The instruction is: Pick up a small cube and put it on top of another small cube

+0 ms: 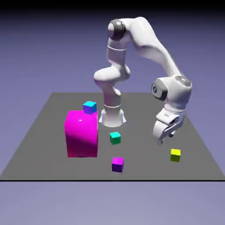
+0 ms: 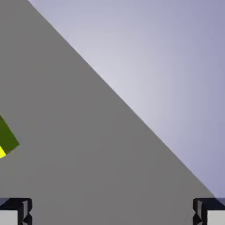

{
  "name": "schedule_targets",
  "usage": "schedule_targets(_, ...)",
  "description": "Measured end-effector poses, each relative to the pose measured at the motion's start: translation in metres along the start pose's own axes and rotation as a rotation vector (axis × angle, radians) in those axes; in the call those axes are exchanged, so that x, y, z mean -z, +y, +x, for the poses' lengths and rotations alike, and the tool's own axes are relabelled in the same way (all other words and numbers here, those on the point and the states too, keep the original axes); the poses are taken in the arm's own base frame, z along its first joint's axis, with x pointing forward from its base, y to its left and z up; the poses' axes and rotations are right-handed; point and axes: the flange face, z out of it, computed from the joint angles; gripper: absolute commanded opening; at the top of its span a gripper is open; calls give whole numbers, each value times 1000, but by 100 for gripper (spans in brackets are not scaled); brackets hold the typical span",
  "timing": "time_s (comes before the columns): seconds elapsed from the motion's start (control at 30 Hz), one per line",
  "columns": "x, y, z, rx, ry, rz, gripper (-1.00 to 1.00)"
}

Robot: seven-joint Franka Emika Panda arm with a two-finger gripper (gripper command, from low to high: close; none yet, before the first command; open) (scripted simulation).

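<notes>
The grey table (image 1: pixel 145 169) bears a magenta block (image 1: pixel 82 136) and small cubes (image 1: pixel 115 138).

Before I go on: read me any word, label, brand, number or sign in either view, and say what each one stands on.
None that I can read. The yellow cube, purple cube and big magenta block show plain colour only.
The arm shows no legible lettering.
</notes>
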Motion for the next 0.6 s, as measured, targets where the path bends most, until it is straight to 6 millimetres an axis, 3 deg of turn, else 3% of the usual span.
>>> schedule_targets(0.2,-44,-85,-10,193,-135,-207,0)
schedule_targets(0.43,-98,-177,-47,391,-261,-484,0)
schedule_targets(0.5,-99,-179,-48,396,-263,-492,0)
schedule_targets(0.6,-152,-162,-52,395,-263,-491,0)
